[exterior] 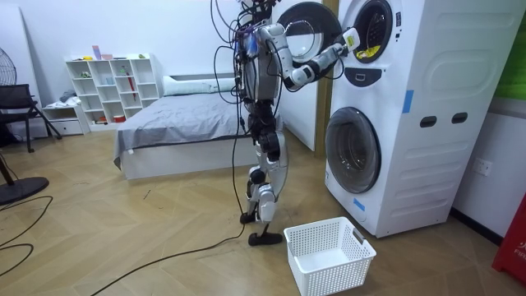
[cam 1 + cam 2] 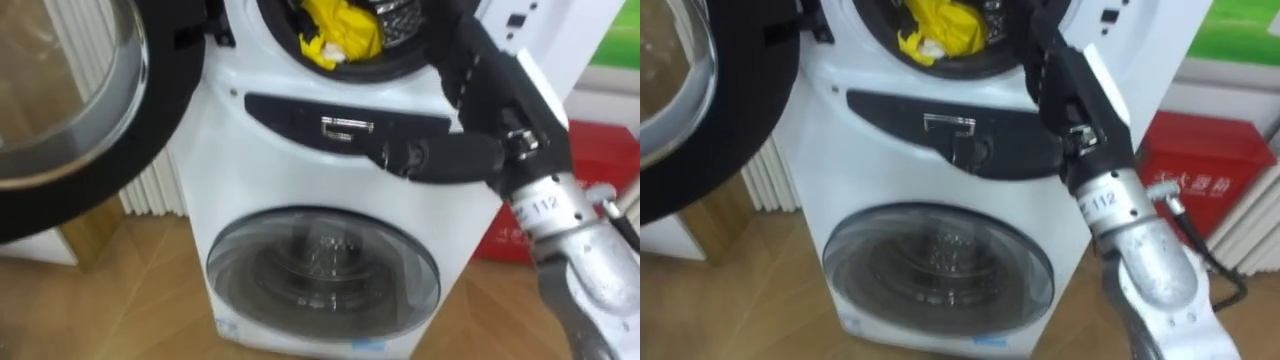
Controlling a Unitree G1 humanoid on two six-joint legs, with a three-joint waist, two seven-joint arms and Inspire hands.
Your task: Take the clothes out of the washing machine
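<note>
A grey-covered bed (image 1: 177, 123) and a white shelf unit (image 1: 113, 86) stand along the far wall.

yellow clothes (image 2: 340, 32), white washing machine (image 2: 250, 170), white basket (image 1: 341, 278), red box (image 2: 1205, 165)

The right forearm ends in a rounded silver-grey cast-metal wrist section (image 2: 1150, 260) with a dull, mottled sheen. Just above the wrist section sits a small white printed label (image 2: 1102, 203); beyond that, the right hand (image 2: 1092, 90) has a black frame under a flat white back plate. A thin black cable (image 2: 1212, 262) loops beside the wrist section. Far below the wrist section, the room view shows pale grey legs (image 1: 263, 197) with dark joints and black feet (image 1: 263, 239)
</note>
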